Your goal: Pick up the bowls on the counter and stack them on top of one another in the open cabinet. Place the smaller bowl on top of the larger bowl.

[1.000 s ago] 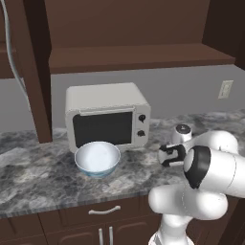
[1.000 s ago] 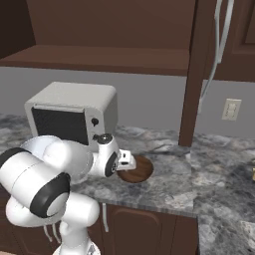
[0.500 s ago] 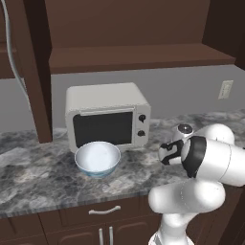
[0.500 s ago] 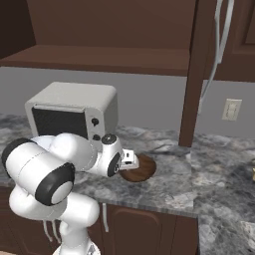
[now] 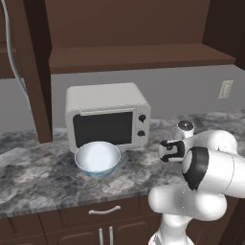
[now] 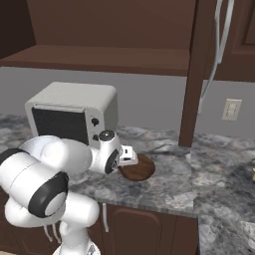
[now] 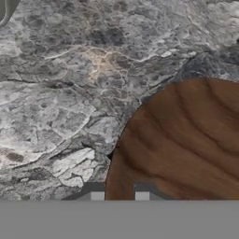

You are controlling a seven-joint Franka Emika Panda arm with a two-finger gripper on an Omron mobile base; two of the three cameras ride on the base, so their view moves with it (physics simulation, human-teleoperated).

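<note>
The smaller bowl (image 6: pixel 141 169), dark brown wood with visible grain, rests on the grey marbled counter (image 6: pixel 169 189) to the right of the microwave. My gripper (image 6: pixel 127 163) points down at its left edge. In the hand view the wooden bowl (image 7: pixel 186 144) takes up the lower right, and my gripper (image 7: pixel 119 195) has its two tips close together astride the rim, shut on it. The larger bowl (image 5: pixel 97 158), white with a pale blue rim, sits upright in front of the microwave, apart from the arm. The open cabinet (image 5: pixel 134 57) runs along the wall above.
A white microwave (image 5: pixel 106 115) stands at the back of the counter, directly under the shelf. A dark wooden post (image 6: pixel 192 84) rises just behind the wooden bowl. A wall socket (image 6: pixel 231 109) is at the right. Drawers with silver handles (image 5: pixel 104 210) lie below the slab.
The arm's elbow has swung and its big joint has turned. The hand has stayed at the wooden bowl's edge, and the larger bowl has kept its place.
</note>
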